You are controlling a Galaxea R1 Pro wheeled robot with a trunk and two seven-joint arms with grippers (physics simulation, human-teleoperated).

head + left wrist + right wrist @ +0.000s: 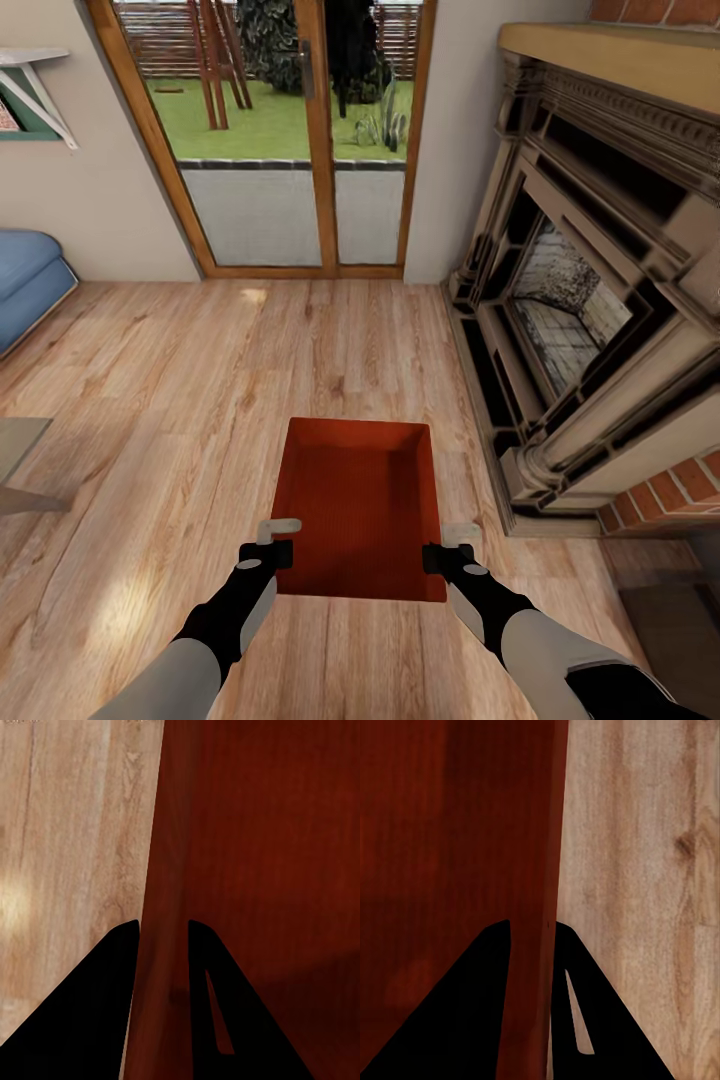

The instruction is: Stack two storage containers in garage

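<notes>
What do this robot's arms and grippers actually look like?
Both arms have pale grey forearm shells that narrow into black wrist sections. The left gripper and right gripper sit on black blocks and end in short, light grey fingers. In the wrist views the fingers show as flat black wedges, one with a narrow slot. No cables or markings show.

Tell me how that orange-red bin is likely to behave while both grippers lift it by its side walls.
The storage container looks empty, so probably light. Its walls look thin; they may flex where the left gripper and right gripper pinch them. Both grips sit near the near end, so the far end might sag.
</notes>
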